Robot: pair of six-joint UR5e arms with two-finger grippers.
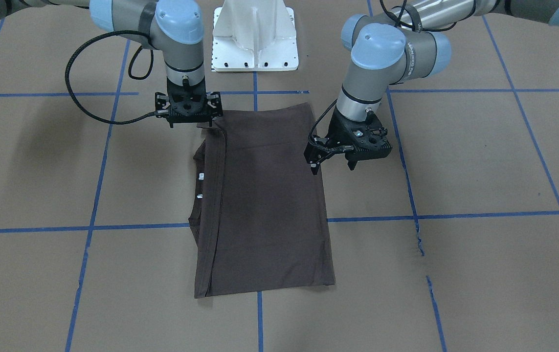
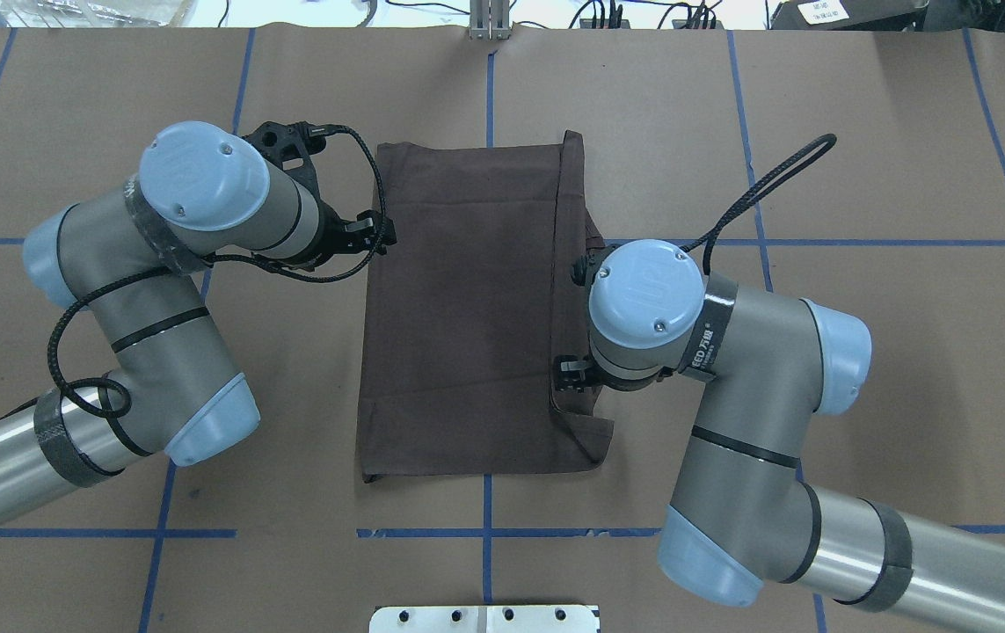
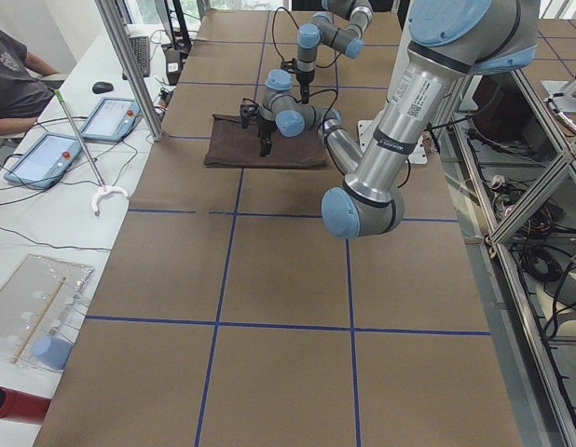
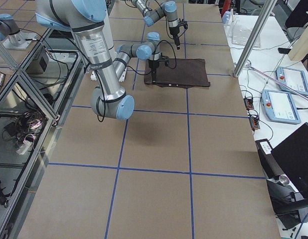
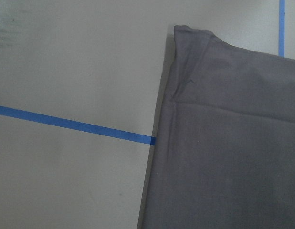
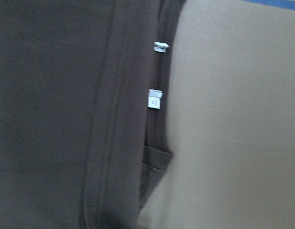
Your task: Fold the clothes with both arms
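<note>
Shirt (image 1: 269,195): plain dark brown, darker seam lines along one edge. Two tags (image 1: 201,177) on that edge: white. Table (image 1: 455,161) under shirt: tan paper, grid of blue tape (image 1: 455,214). Left arm (image 1: 391,63), right arm (image 1: 181,44): silver-grey, light blue caps. Left gripper (image 1: 333,167), right gripper (image 1: 189,122), cables (image 1: 71,88): black. Pedestal (image 1: 255,39) beyond shirt: white.

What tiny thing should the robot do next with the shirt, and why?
Probably lower the left gripper and right gripper to pinch the T-shirt: both hover open at its opposite long edges, and it lies flat, folded only lengthwise.
</note>
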